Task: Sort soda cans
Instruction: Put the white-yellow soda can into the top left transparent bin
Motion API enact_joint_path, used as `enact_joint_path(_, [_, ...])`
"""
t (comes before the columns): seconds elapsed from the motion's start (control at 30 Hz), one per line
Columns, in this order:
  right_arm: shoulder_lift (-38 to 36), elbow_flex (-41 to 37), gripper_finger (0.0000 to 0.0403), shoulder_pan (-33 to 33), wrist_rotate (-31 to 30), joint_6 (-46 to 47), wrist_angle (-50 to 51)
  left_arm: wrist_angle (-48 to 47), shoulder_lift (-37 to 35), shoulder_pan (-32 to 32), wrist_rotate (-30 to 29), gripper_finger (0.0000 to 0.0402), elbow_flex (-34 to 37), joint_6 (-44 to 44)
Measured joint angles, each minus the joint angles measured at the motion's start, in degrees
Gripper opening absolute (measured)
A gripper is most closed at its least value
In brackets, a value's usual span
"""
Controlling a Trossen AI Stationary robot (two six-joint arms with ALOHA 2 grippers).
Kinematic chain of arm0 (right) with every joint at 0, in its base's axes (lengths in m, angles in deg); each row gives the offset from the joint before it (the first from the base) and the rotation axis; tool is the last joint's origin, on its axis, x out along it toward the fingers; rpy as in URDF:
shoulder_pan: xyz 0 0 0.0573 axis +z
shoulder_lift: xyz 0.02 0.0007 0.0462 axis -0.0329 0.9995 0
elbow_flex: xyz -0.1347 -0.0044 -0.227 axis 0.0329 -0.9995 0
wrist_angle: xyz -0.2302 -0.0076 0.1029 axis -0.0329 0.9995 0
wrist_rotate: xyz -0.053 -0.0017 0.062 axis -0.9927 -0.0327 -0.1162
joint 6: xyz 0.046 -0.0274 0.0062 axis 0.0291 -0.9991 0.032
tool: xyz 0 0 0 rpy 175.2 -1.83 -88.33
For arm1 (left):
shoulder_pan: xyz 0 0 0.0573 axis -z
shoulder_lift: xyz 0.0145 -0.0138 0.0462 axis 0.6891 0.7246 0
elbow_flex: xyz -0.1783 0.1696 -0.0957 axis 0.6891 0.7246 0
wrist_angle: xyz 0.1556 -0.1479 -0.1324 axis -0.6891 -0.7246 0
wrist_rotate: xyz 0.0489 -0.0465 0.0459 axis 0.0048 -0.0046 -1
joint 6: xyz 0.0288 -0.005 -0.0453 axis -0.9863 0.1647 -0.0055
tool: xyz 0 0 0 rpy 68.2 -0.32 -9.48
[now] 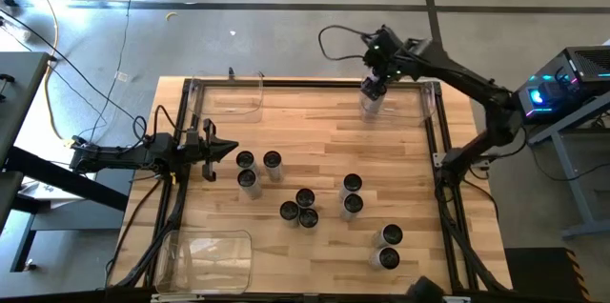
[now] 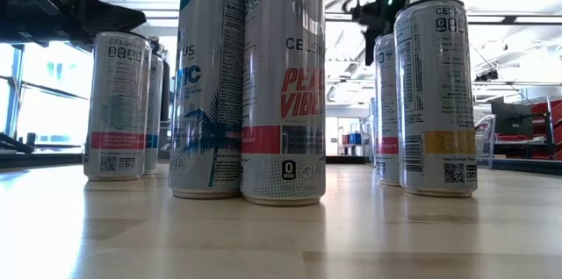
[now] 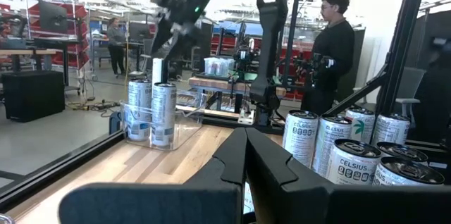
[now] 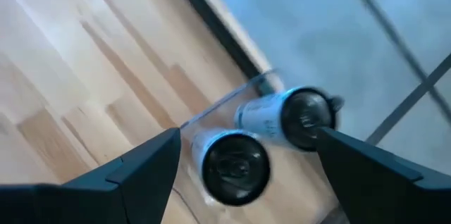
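Several soda cans stand upright in loose groups on the wooden table, silver-sided with dark tops. In the low view they stand close up. Two more cans stand in the clear bin at the far right corner; the left wrist view shows them too. My right gripper hangs open above these two, a finger out to either side, touching neither. In the high view it is over the bin. My left gripper rests shut at the table's left side, pointing level toward the cans.
A second clear bin stands at the far left and a third at the near left corner. A black frame runs round the table. A person stands beyond the table's right side.
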Motion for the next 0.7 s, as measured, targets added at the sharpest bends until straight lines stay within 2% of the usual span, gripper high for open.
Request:
enact_joint_path(0.17, [-8.72, -0.78, 0.0326, 4.85, -0.06, 0.50, -1.00, -0.04, -0.02, 0.00, 0.02, 0.0000, 0.00, 0.59])
enact_joint_path(0.27, [-15.53, -3.56, 0.0326, 11.65, -2.83, 3.27, -2.10, -0.10, -0.01, 0.02, 0.02, 0.0000, 0.00, 1.51])
enact_joint_path(0.5, [-31.43, -16.98, 0.0326, 37.63, -12.79, 14.88, -6.67, -0.31, 0.01, 0.02, 0.22, 0.0000, 0.00, 2.48])
enact_joint_path(0.6, [-35.96, -24.51, 0.0326, 49.45, -13.99, 20.28, -13.66, -0.31, -0.01, 0.02, 0.24, 0.0000, 0.00, 2.62])
enact_joint_path(0.7, [-37.29, -31.06, 0.0326, 59.59, -15.24, 21.61, -23.05, -0.24, -0.02, 0.02, 0.23, 0.0000, 0.00, 2.98])
